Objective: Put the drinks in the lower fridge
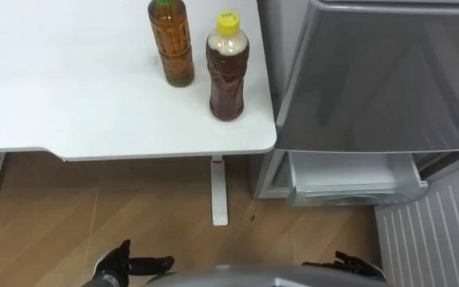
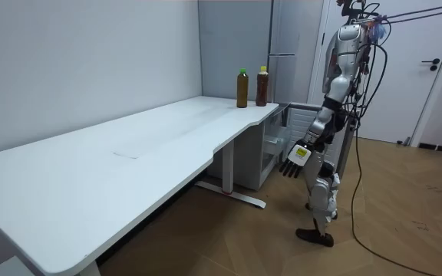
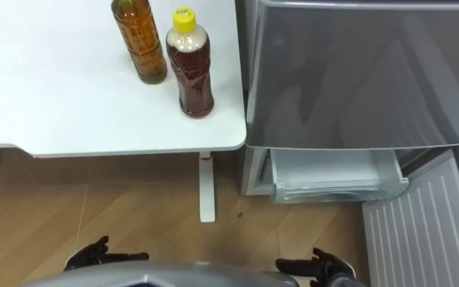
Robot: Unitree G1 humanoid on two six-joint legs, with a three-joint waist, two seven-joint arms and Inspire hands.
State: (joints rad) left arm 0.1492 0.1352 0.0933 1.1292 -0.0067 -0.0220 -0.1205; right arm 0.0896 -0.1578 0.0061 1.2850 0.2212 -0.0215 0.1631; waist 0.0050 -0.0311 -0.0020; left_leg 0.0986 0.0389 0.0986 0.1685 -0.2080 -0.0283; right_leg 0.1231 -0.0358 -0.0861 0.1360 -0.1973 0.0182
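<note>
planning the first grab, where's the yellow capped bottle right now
In the left eye view the yellow-capped bottle stands upright near the front right corner of the white table, just right of the green-capped bottle and left of the fridge.

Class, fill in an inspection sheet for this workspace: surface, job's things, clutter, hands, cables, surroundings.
Surface: white table, carrying two bottles at its corner beside the fridge.
Job's things: green-capped bottle and yellow-capped bottle, both upright, close together, untouched; lower fridge drawer exposed, with the lower door open.
Clutter: nothing seen.
Hands: left hand and right hand hang low, open, holding nothing.
Cables: nothing seen beyond the robot's own.
Surroundings: grey fridge right of the table; wooden floor.
</note>
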